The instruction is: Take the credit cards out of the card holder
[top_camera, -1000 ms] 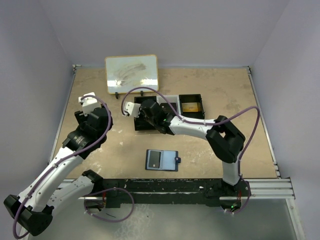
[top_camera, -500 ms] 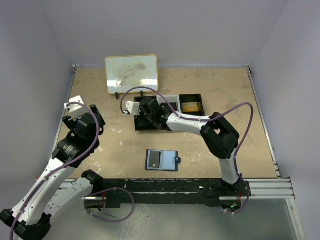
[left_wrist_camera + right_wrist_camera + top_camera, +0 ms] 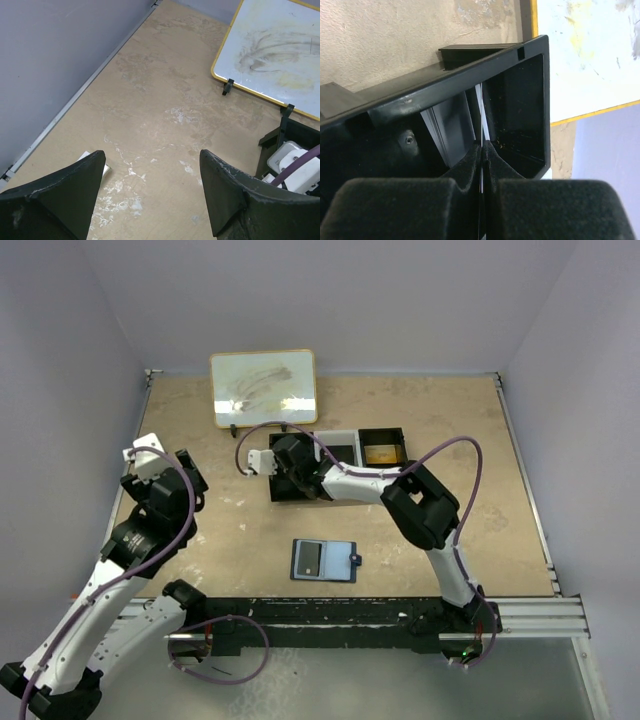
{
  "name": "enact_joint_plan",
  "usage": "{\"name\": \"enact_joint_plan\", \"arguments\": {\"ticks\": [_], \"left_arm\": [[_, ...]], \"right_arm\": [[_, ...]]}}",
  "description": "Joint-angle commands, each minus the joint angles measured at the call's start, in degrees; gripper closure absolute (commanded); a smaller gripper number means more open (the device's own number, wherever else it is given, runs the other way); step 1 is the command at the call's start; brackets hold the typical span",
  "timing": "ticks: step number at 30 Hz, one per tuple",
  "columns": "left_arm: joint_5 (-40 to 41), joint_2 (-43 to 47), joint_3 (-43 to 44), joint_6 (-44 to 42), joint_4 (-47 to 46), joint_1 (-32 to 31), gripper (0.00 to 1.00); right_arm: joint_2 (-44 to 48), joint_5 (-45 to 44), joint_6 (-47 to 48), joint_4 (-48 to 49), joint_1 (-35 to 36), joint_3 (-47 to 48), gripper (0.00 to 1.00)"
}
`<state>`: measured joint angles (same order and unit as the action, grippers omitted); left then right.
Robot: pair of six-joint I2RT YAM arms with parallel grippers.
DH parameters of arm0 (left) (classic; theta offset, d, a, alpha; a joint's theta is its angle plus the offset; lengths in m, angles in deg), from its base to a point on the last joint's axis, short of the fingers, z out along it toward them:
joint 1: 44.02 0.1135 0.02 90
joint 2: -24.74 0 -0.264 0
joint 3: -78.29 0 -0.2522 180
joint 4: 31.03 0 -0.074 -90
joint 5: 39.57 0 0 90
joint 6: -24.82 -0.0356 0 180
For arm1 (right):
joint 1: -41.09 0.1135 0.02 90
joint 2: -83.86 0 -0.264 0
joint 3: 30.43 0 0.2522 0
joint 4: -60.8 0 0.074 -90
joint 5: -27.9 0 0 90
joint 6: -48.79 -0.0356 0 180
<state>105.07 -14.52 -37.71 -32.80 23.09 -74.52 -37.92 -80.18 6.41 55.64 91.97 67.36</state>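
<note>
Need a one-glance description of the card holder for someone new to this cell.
On the tan table, look at the middle of the near edge, just ahead of where the arms are bolted. The card holder lies flat there alone, well short of the black tray. It's the only flat navy rectangle, with a paler blue-grey panel and a small edge tab.

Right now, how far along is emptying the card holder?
Done: the card holder lies open, neither arm at it. In hand: right gripper, shut, is in the black tray, a pale sliver at its tips, perhaps a card. Left gripper is open, empty. Cards remaining: cannot tell.
</note>
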Motion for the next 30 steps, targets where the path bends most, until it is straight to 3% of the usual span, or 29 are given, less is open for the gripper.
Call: {"name": "enact_joint_plan", "arguments": {"ticks": [1,9,15,30], "left_arm": [[1.65,0.25,0.43,0.96,-0.29,0.4,0.26],[1.01,0.03,0.37,0.57,-0.72,0.44,0.25],[0.57,-0.6,0.3,0.34,-0.79,0.49,0.25],[-0.31,-2.3,0.29,-0.01,-0.9,0.51,0.25]], "right_arm": [[-0.77,-2.53,3.42,0.81,-0.34,2.42,0.99],[-2.37,-2.65,5.03,0.8,-0.42,2.79,0.91],[-1.24,-0.45,3.61,-0.12,-0.56,2.37,0.56],[4.75,6.59,-2.77,-1.82,-1.83,1.88,0.48]]}}
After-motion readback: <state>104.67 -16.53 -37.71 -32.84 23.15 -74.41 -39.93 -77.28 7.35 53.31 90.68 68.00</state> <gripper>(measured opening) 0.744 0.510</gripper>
